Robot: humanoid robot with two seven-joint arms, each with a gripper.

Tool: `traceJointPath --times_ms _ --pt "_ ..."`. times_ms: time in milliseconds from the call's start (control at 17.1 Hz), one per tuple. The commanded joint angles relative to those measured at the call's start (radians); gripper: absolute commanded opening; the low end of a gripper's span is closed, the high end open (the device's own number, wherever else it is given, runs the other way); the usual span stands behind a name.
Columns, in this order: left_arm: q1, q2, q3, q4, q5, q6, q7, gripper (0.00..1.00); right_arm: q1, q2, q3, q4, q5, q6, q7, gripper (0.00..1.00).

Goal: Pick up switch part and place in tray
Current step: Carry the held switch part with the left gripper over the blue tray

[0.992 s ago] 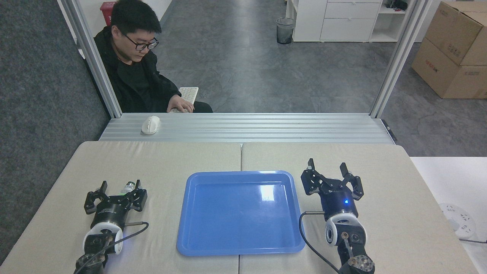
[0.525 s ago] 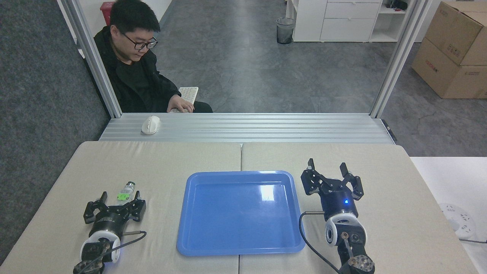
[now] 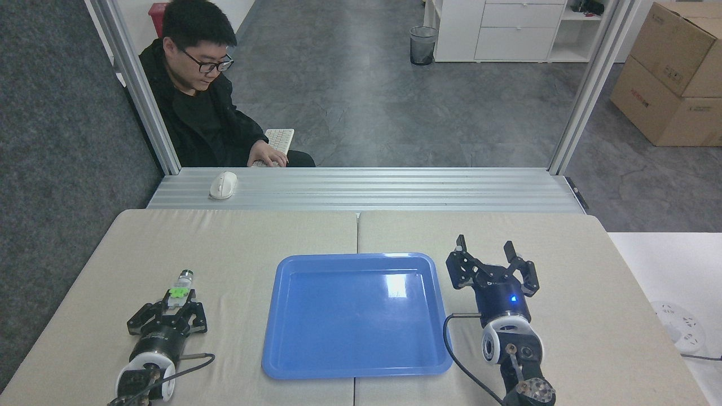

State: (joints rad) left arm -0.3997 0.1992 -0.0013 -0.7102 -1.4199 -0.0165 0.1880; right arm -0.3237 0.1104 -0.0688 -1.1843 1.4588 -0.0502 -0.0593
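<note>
The switch part (image 3: 180, 288) lies on the beige table left of the tray, green block in the middle, silver dark-capped end pointing away from me. My left gripper (image 3: 177, 303) has its fingers drawn in around the part's near white end, low over the table. The blue tray (image 3: 293, 361) sits at the table's centre with nothing in it. My right gripper (image 3: 485, 247) stands open just beyond the tray's right rim, holding nothing.
A person sits behind the metal ledge (image 3: 395, 189) with a hand on a keyboard (image 3: 278, 139); a white mouse (image 3: 223, 185) rests on the ledge. A white power strip (image 3: 681, 326) lies at the far right. Cardboard boxes (image 3: 671, 73) stand on the floor.
My left gripper came down to the switch part, then its fingers came together on the part's near end; the part shifted slightly left. The right arm stayed still.
</note>
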Motion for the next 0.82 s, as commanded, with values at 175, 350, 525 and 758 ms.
traceJointPath --times_ms 175,350,525,758 --pt "0.048 0.035 -0.042 -0.140 0.007 -0.049 0.051 0.00 0.000 -0.001 0.000 0.000 0.000 0.000 0.000 1.00" --pt "0.134 0.028 0.003 -0.537 0.030 -0.170 0.028 0.00 0.000 -0.001 0.000 0.000 0.000 0.000 0.000 1.00" --pt "0.168 -0.029 -0.015 -0.836 0.065 -0.278 -0.019 0.00 0.000 -0.001 0.000 0.000 0.000 0.000 0.000 1.00" --pt "0.162 -0.121 -0.199 -0.815 0.017 -0.289 -0.117 0.00 0.000 -0.001 0.000 0.000 0.000 0.000 0.000 1.00"
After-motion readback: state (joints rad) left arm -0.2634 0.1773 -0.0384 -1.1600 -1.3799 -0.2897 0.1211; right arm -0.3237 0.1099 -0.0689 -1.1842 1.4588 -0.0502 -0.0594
